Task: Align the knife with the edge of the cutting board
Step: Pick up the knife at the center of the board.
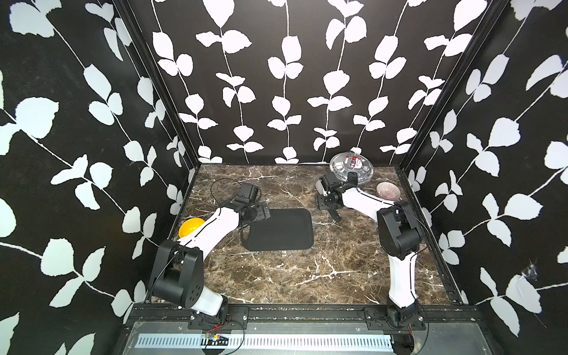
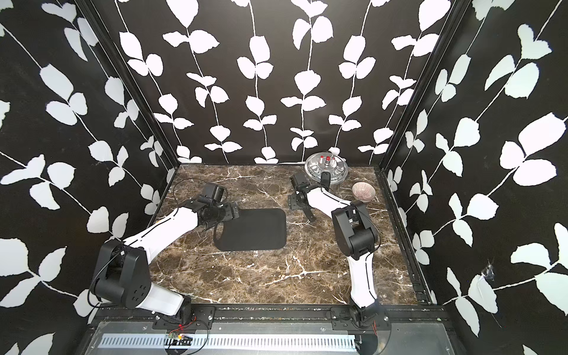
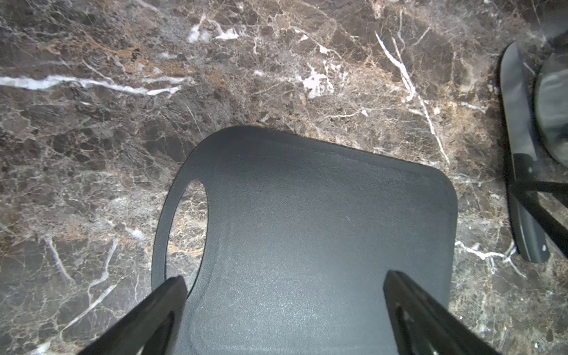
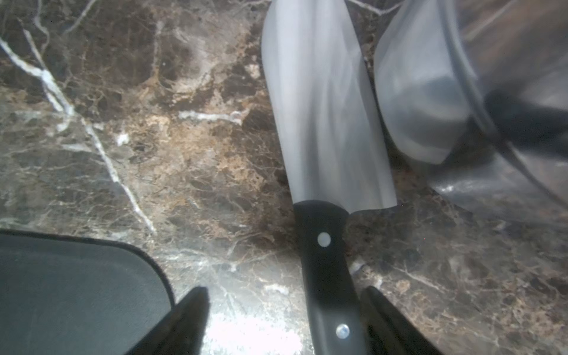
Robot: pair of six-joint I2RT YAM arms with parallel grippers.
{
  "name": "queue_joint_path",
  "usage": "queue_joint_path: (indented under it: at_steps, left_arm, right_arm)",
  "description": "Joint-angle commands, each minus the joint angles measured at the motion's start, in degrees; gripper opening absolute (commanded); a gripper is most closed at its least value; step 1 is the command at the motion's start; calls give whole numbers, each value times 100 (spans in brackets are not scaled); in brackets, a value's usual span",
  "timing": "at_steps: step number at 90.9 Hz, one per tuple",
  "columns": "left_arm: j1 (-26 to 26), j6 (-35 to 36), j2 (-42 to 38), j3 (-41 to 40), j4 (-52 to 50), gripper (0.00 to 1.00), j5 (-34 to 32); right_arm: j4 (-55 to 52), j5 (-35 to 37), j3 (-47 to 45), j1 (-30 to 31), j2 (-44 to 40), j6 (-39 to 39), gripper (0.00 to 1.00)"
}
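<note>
Right wrist view: we see the knife (image 4: 325, 159) flat on marble, handle between the right gripper's (image 4: 284, 310) spread fingers, one finger close, no grip | board (image 4: 76, 292) apart from knife, pot (image 4: 430, 92) just beside blade | left gripper (image 3: 284, 295) open over board (image 3: 322, 230).

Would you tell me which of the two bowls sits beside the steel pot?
The pale shell-patterned bowl, right of the steel pot; the yellow bowl lies behind the left arm.
</note>
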Motion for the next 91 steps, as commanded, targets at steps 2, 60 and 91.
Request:
queue_joint_path:
  at_steps: [2, 60, 91]
  left_arm:
    - [28, 62, -258, 39, 41, 98, 40]
    - [28, 100, -302, -35, 43, 98, -89]
    - [32, 155, -327, 5, -73, 98, -151]
  right_arm:
    - [185, -316, -137, -12, 49, -7, 68]
    - [99, 109, -36, -75, 53, -353, 68]
    - [210, -619, 43, -218, 310, -410, 59]
